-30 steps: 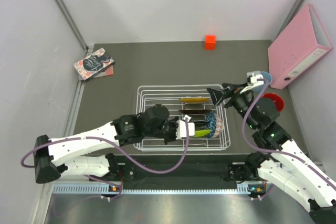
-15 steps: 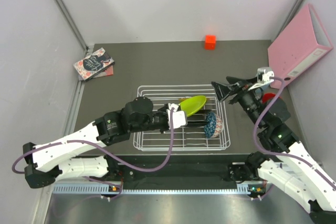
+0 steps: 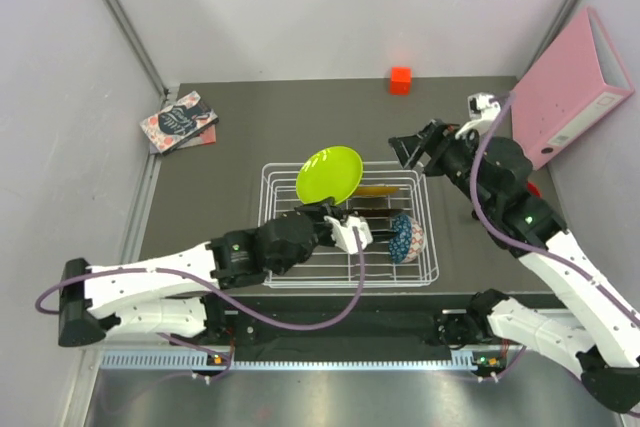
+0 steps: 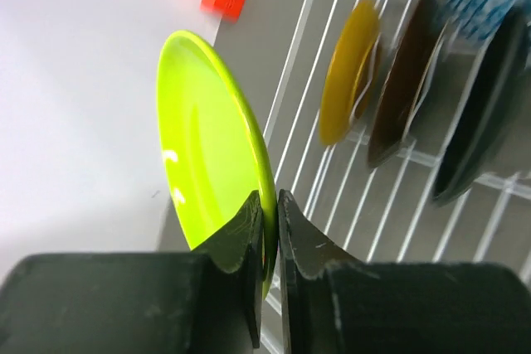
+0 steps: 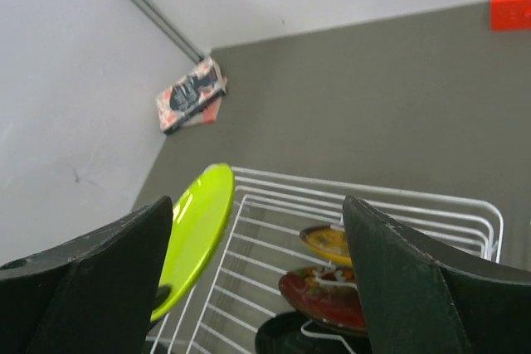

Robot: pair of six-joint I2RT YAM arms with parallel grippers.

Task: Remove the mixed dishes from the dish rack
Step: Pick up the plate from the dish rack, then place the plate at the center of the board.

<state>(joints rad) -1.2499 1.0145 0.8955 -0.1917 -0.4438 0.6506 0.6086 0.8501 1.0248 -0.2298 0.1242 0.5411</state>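
My left gripper (image 3: 337, 219) is shut on the rim of the lime green plate (image 3: 329, 174) and holds it tilted above the white wire dish rack (image 3: 270, 197). The left wrist view shows the jaws pinching that plate (image 4: 207, 163). The yellow plate (image 4: 350, 72), reddish plate (image 4: 406, 80) and black plate (image 4: 477, 122) stand on edge in the rack. The blue patterned bowl (image 3: 406, 237) sits at the rack's right end. My right gripper (image 3: 410, 153) is open and empty above the rack's far right corner. It sees the green plate (image 5: 195, 234) and the rack (image 5: 398, 205).
The orange-red cube (image 3: 400, 79) sits at the back. A pink binder (image 3: 570, 87) leans at the far right. A small book (image 3: 178, 122) lies at the far left. Something red (image 3: 530, 190) lies on the table behind my right arm.
My left gripper has lifted the green plate out of the rack, up and toward the far left. My right gripper has risen and moved back from the rack's right edge.
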